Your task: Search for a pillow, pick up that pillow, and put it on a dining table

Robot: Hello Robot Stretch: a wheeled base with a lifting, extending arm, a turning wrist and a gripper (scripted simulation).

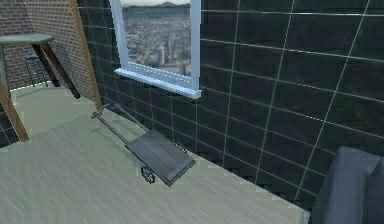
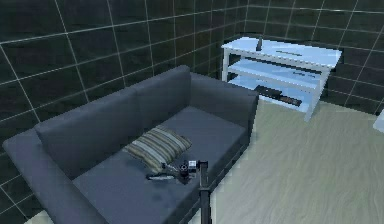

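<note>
1 striped grey-and-tan pillow (image 2: 157, 147) lay on the dark grey sofa (image 2: 90, 130) near the gripper (image 2: 160, 176). Its jaws' state could not be told; grasping should centre on the pillow's edge.

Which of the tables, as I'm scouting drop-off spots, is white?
The low two-tier table beside the sofa; the wooden table by the brick wall is grey-topped, on slanted brown legs.

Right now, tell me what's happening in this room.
The robot's dark arm reaches over the dark grey fabric sofa, its gripper close to a striped grey-and-tan square pillow lying on the seat. Whether the gripper holds anything cannot be told. A white two-shelf unit stands past the sofa; ahead, a grey metal hand truck lies under a window.
</note>
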